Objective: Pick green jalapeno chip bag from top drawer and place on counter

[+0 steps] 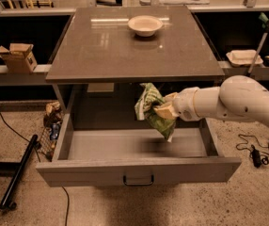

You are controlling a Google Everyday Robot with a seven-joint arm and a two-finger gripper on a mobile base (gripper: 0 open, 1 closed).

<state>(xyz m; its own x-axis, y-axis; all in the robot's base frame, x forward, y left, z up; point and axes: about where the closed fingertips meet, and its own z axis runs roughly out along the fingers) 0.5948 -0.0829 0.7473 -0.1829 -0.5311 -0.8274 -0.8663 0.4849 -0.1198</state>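
The green jalapeno chip bag [151,108] hangs crumpled in my gripper [164,110], which is shut on it. The bag is lifted clear of the drawer floor, just below the counter's front edge. The top drawer [139,169] is pulled open, with a grey front and a dark handle at its centre; its inside floor is bare. The counter [125,51] is the glossy grey-brown slab above the drawer. My white arm reaches in from the right.
A white bowl [145,25] sits at the back middle of the counter. A cardboard box [17,56] rests on the left side shelf and a white tray [243,57] on the right one. A black pole [18,171] and cables lie on the floor.
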